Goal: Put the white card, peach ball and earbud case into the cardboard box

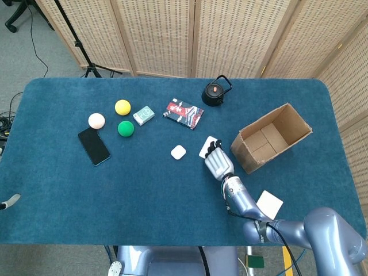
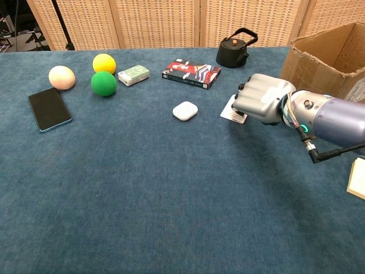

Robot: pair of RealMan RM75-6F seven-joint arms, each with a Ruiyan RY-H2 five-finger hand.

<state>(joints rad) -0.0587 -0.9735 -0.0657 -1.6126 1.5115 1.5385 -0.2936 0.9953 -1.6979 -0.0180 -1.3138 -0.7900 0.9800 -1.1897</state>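
Observation:
The white card (image 1: 206, 147) (image 2: 230, 109) lies flat on the blue table just left of the cardboard box (image 1: 271, 137) (image 2: 327, 49). My right hand (image 1: 218, 161) (image 2: 261, 105) sits low over the card's right part with its fingers curled in, fingertips touching the card and hiding that part. The card is not lifted. The white earbud case (image 1: 177, 152) (image 2: 185, 110) rests a little left of the card. The peach ball (image 1: 96, 121) (image 2: 61, 77) is at the far left. Only a grey tip of my left hand (image 1: 6, 202) shows at the left edge.
A yellow ball (image 1: 122, 107), a green ball (image 1: 125, 128), a black phone (image 1: 94, 145) and a small green box (image 1: 144, 115) lie near the peach ball. A red book (image 1: 183, 113) and a black kettle (image 1: 215, 92) sit behind the card. A white pad (image 1: 269, 203) lies at the front right.

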